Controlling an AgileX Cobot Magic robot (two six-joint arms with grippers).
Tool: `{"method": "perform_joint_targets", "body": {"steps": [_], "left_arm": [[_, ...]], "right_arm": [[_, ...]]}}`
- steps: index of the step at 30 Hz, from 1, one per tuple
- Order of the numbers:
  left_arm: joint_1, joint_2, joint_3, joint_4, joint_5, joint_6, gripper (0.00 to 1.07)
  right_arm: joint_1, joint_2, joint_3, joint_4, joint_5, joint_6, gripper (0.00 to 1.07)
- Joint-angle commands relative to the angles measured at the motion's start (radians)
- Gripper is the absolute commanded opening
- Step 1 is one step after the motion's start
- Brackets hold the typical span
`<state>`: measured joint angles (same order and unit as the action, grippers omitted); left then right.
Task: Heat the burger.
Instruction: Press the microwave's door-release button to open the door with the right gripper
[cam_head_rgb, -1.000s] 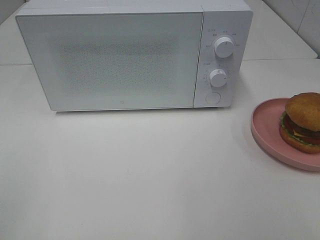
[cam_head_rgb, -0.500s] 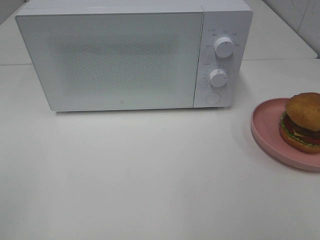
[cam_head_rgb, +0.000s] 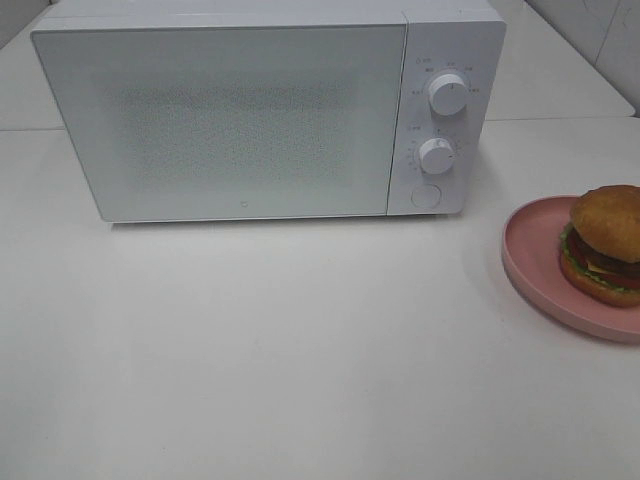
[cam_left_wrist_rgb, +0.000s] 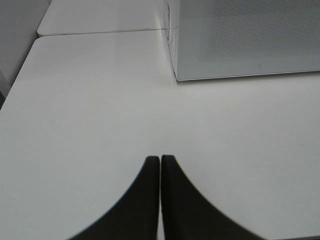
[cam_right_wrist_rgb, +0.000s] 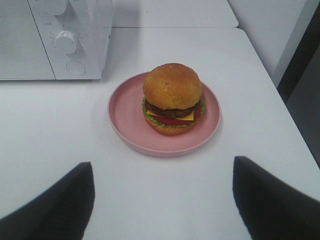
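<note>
A white worktop (cam_head_rgb: 300, 350) is filling the scene, with pale walls rising behind it. In the left wrist view, the left gripper (cam_left_wrist_rgb: 160, 159) is hanging over bare worktop with its 2 dark fingers (cam_left_wrist_rgb: 147, 200) pressed together, pinching nothing. The front corner of the microwave (cam_left_wrist_rgb: 240, 40) is showing beyond it.

In the right wrist view, the right gripper (cam_right_wrist_rgb: 161, 162) is hanging with its 2 fingers (cam_right_wrist_rgb: 60, 205) spread wide apart and holding nothing. Just past it, the burger (cam_right_wrist_rgb: 172, 97) is sitting upright on a round pink plate (cam_right_wrist_rgb: 125, 117), its golden bun topping lettuce, tomato, cheese and patty.

In the exterior high view, that plate is lying at the right edge, near the front right of the microwave, with its door closed. The control panel is carrying 2 white dials, an upper dial (cam_head_rgb: 448, 93) and a lower dial (cam_head_rgb: 437, 156), and a round button (cam_head_rgb: 426, 196) below them. Small grey markings are ringing each dial, but they are too small to read. A tiny logo (cam_head_rgb: 245, 208) is sitting low on the door, also unreadable.
</note>
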<state>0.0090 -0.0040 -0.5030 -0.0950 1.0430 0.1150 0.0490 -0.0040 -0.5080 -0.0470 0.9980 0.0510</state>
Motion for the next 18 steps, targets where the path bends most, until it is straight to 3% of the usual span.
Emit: {"method": "perform_joint_targets", "body": {"steps": [1,18], "left_arm": [[-0.005,-0.023,0.003,-0.003,-0.01,0.0,0.0],[-0.005,-0.023,0.003,-0.003,-0.01,0.0,0.0]], "right_arm": [[-0.007,-0.029,0.001,-0.006,-0.009,-0.006,0.7],[-0.007,-0.029,0.001,-0.002,-0.009,-0.003,0.7]]}}
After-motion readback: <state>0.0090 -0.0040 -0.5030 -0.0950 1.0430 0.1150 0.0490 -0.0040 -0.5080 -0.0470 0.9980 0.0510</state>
